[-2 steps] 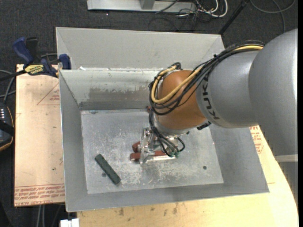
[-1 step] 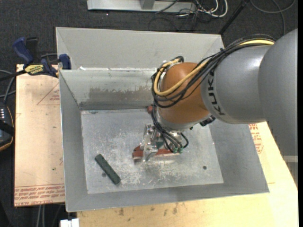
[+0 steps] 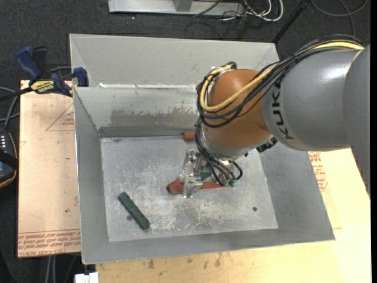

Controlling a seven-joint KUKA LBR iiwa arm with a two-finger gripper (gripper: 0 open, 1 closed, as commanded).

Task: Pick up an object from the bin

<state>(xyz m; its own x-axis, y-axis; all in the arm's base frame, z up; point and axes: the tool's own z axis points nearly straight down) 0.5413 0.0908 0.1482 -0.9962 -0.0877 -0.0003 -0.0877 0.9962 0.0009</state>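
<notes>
The gripper point(image 3: 189, 181) is seen lowered to the floor of the bin point(image 3: 177, 226), a little right of its middle, directly over a flat reddish-brown piece point(image 3: 175, 187) that lies lengthwise from left to right. The gripper's tip is set against that piece, but whether it is spread or closed upon it cannot be told, since the wrist and its orange cover point(image 3: 235, 111) (wrapped with yellow and black cables) stand in the way from above. Well apart, toward the near left corner, one dark grey bar point(image 3: 134, 211) is laid slantwise and flat. By the foot of the back wall, a second small reddish piece point(image 3: 188, 135) is partly hidden by the orange cover. Three loose things are counted in all: two reddish, one dark. The bin's floor is worn grey metal, scratched and speckled with pale marks. The bin is set on light wooden boards, and the grey arm point(image 3: 318, 105) is reached in from the right.
</notes>
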